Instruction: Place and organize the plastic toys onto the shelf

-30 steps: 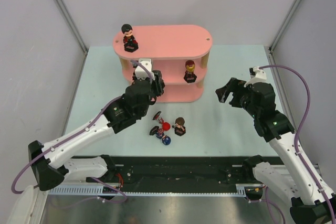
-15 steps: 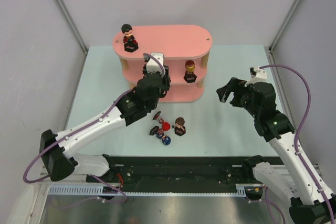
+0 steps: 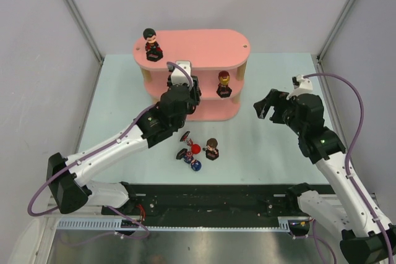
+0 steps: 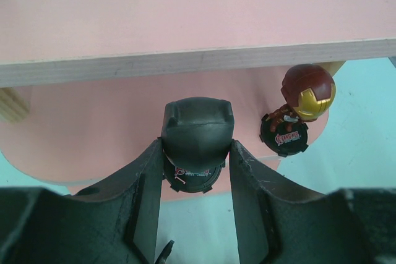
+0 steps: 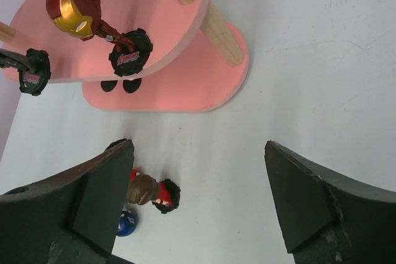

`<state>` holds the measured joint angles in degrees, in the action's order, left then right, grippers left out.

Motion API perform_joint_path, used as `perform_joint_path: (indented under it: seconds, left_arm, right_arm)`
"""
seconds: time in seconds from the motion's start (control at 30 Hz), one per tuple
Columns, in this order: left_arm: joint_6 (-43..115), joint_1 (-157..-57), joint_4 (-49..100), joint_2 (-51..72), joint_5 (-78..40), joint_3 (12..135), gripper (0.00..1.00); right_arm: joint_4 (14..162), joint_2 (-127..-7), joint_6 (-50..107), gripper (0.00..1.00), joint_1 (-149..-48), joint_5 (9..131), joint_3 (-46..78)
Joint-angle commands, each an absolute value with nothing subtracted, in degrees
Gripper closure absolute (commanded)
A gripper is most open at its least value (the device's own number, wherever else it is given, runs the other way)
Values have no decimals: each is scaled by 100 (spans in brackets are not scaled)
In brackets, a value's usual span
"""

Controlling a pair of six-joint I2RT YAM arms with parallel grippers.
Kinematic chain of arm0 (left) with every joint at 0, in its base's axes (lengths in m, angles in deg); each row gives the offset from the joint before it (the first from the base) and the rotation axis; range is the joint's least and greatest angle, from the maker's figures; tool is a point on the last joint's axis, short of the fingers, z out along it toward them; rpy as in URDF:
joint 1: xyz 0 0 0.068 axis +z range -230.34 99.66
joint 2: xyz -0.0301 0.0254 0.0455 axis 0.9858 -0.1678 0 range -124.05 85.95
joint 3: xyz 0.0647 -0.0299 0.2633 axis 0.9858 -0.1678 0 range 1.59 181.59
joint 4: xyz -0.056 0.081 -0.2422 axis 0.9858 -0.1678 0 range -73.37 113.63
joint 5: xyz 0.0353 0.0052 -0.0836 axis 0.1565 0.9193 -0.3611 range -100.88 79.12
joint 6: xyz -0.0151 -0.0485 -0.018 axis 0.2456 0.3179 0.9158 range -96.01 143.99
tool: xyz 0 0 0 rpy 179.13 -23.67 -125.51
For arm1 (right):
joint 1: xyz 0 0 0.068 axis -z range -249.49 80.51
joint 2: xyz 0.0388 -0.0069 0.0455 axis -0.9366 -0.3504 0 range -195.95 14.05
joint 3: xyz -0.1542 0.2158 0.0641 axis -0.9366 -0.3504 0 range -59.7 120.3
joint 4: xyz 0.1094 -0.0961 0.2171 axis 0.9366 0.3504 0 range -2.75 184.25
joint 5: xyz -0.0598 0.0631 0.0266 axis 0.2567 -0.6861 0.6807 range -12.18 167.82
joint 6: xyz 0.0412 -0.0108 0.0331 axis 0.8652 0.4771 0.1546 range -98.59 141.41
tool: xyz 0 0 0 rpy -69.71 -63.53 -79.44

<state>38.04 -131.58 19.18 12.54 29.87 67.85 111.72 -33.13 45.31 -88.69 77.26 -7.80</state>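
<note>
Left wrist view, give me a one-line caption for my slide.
Left gripper holds a black-headed figurine at the middle tier of the pink shelf, beside the red-gold figurine.

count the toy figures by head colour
dark-haired figurines: 2
red-gold figurine: 1
black-headed figurine, between the left fingers: 1
red-headed figurine: 1
blue-headed figurine: 1
total: 6
</note>
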Motion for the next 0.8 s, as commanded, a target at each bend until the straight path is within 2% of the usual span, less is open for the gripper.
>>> perform_joint_path:
  seconds: [0.0,0.77]
  left_arm:
    - [3902,-13132,2336,1467,3017,6979,73]
    - [3920,-12675,3101,931,2832,6821,73]
  right_arm:
    - [10940,-3385,4470,8,-8830,7615,-556]
    - [10966,-3244,4365,8,-8742,7720,-548]
